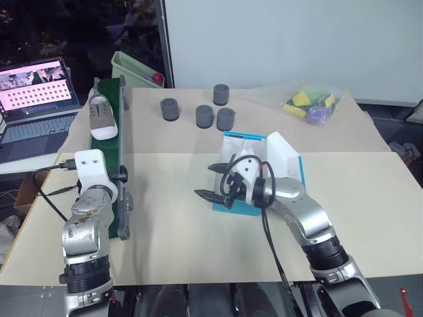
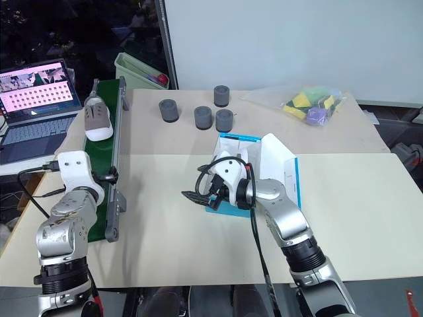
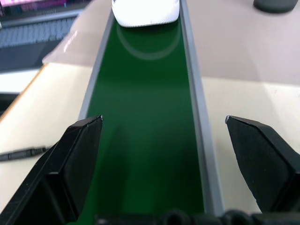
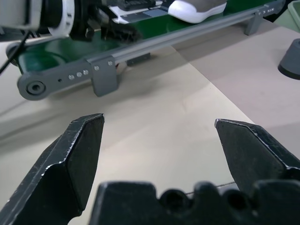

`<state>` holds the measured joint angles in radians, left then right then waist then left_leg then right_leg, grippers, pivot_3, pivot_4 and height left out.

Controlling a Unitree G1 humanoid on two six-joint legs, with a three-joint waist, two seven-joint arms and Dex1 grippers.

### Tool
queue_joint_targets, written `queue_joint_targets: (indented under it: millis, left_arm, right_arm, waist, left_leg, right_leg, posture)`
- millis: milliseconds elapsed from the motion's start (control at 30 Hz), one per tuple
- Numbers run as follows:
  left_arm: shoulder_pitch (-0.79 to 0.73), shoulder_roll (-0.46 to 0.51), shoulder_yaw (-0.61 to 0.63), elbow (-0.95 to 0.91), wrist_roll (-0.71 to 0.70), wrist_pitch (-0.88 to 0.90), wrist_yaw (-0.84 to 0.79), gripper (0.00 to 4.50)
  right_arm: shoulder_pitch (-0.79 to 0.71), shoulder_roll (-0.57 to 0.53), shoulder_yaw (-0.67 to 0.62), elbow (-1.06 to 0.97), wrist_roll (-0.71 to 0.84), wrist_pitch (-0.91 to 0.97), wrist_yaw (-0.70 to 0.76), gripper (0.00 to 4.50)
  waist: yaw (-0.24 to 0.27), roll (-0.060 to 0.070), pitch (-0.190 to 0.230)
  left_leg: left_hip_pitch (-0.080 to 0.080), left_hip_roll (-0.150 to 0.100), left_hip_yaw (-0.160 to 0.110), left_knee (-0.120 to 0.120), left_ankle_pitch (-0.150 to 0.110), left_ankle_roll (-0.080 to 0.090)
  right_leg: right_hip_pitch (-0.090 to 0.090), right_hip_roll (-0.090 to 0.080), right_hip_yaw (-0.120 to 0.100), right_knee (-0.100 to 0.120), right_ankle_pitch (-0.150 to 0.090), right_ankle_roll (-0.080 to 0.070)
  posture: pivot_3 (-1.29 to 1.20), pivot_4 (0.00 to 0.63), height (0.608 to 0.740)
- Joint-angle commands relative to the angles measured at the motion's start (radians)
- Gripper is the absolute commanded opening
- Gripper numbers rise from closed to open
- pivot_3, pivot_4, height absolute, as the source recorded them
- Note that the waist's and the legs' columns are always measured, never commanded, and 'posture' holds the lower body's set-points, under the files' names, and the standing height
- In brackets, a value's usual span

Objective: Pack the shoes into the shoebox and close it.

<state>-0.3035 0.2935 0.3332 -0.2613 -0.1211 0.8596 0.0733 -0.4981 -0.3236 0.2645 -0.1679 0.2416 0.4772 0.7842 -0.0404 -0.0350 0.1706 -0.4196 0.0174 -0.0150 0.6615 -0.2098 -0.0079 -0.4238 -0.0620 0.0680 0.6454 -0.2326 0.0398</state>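
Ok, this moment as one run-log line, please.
shoe: on green conveyor | shoebox: open | left gripper: open over conveyor | right gripper: open, empty

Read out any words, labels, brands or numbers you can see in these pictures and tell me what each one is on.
Nothing can be read here.
Laptop screen: rows of small marks on pink, too small to read.
Shoebox: no lettering readable on its blue walls.
Shoe on the green conveyor: no brand readable.
Clear bag: colourful contents, no legible print.

shoe (image 3: 146, 11): heel cut off by frame edge | shoebox (image 1: 246, 140): interior behind right arm
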Motion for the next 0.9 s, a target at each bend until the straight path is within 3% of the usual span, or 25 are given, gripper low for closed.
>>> queue_joint_targets:
  millis: [33, 900]
  left_arm:
    - [-0.006, 0.021, 0.012, -0.02, 0.01, 0.011, -0.002, 4.5]
    - [-0.018, 0.009, 0.013, -0.003, -0.015, 0.051, -0.027, 4.5]
  right_arm:
    - [-0.021, 0.007, -0.022, -0.044, 0.026, 0.006, -0.003, 4.45]
    - [-0.04, 0.027, -0.041, -0.044, 0.047, 0.021, -0.025, 4.45]
  waist:
    - [0.0, 0.0, 0.0]
    - [0.004, 0.0, 0.0]
  left_leg:
    - [0.0, 0.0, 0.0, 0.0, 0.0, 0.0]
    - [0.001, 0.0, 0.0, 0.0, 0.0, 0.0]
  right_leg:
    - [0.0, 0.0, 0.0, 0.0, 0.0, 0.0]
    - [0.0, 0.0, 0.0, 0.001, 0.0, 0.0]
  posture:
    - [0.0, 0.15, 0.729]
    - [0.0, 0.15, 0.729]
